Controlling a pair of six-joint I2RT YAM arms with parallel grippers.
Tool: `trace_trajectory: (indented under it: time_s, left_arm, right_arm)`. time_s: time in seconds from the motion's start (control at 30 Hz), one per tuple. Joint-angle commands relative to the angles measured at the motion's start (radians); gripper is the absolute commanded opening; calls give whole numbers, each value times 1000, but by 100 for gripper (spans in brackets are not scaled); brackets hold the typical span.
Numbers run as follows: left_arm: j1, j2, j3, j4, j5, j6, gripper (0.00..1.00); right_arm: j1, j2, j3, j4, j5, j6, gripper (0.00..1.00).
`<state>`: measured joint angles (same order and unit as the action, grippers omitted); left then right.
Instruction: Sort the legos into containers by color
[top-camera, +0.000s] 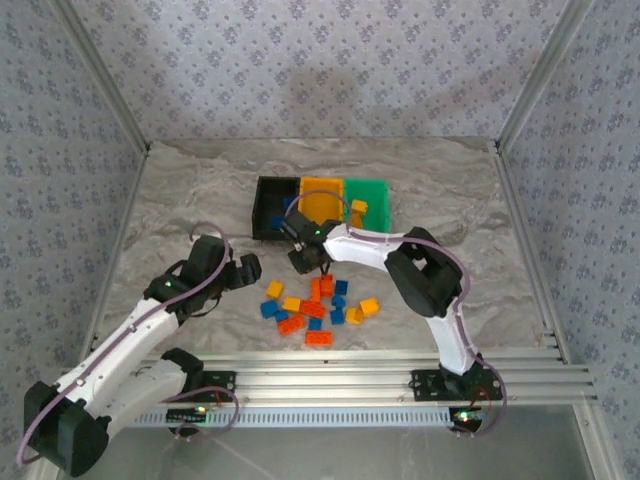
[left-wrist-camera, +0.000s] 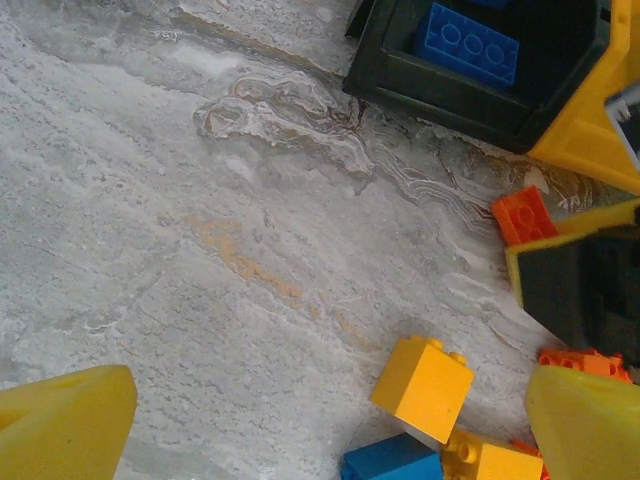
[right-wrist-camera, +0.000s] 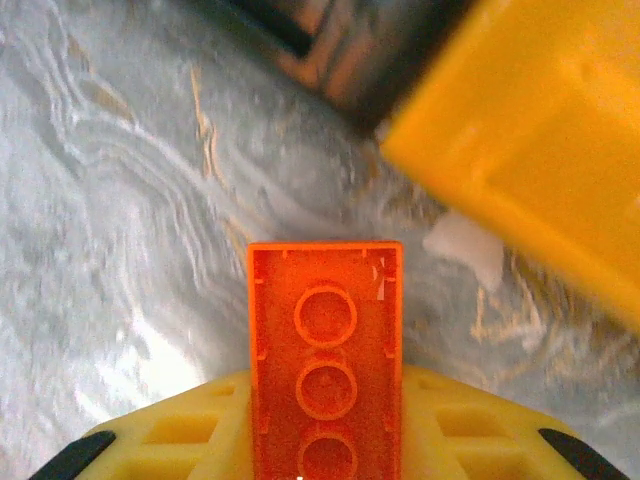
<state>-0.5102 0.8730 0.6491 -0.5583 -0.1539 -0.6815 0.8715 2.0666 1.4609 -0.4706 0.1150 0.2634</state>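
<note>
Right wrist view: the right gripper (right-wrist-camera: 325, 435) has its yellow jaws drawn narrow onto a small orange plastic studded brick (right-wrist-camera: 325, 320), whose hollow underside faces the lens with three round tubes showing. The step in hand looks like the pick-up of one orange piece.

From above, that gripper sits just in front of the open-topped yellow-orange plastic bin (top-camera: 320, 188). This is the middle one of a joined row, with the black plastic bin (top-camera: 262, 215) on its left and the green plastic bin (top-camera: 375, 195) on its right. The loose pile of blue, orange and yellow bricks (top-camera: 318, 305) lies nearer the arms than that middle bin, on the marbled grey table (top-camera: 180, 200).

The next move likely calls for a lift clear of the rim, a short carry over the middle bin, then a release.

The left gripper (left-wrist-camera: 320, 430) hangs wide open, gripping nothing, to the near left of the middle bin.

Whether the brick is off the table I cannot tell. Its lower end is cut off, the bins behind it are blurred, and from above the wrist hides it.
</note>
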Motion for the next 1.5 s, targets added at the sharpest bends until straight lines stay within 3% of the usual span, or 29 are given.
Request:
trace_trajectory:
  time_s: [0.0,0.23,0.4,0.57,0.7,0.83,0.87,1.0,1.13,1.27,1.47]
  left_arm:
    - [5,-18,13,-8,13,1,100]
    - [5,-17,18,3,18,7,99]
    - [5,-10,14,7,29,5,100]
    - [6,-12,22,-8,51,13,99]
    - [5,-7,26,-17,75,20,100]
    - [3,17,36,-21,94,30,100]
    - [4,24,39,-22,100,31,99]
    - [0,61,60,-16,135,45,99]
    - [-43,123,85,-10,168,68,98]
    - [-124,232,105,7,172,77,88]
    - [-178,401,137,49,146,118,78]
  right_arm:
    - [5,-148,-48,17,-8,32,32]
    - [-81,-297,-38,-1,-12,83,32]
    - [-171,-159,143,-86,-70,135,33]
    - [-216,-14,305,-158,-53,151,35]
    - [-244,43,385,-183,-47,169,43]
    - [-263,53,432,-188,-73,191,71]
    - [-265,43,429,-182,-76,193,74]
    - [-259,-54,354,-137,-63,197,79]
    - [-258,-206,163,-46,-72,215,81]
    - [-254,-332,-7,-8,-76,225,81]
    - [-260,-462,-188,30,-72,244,81]
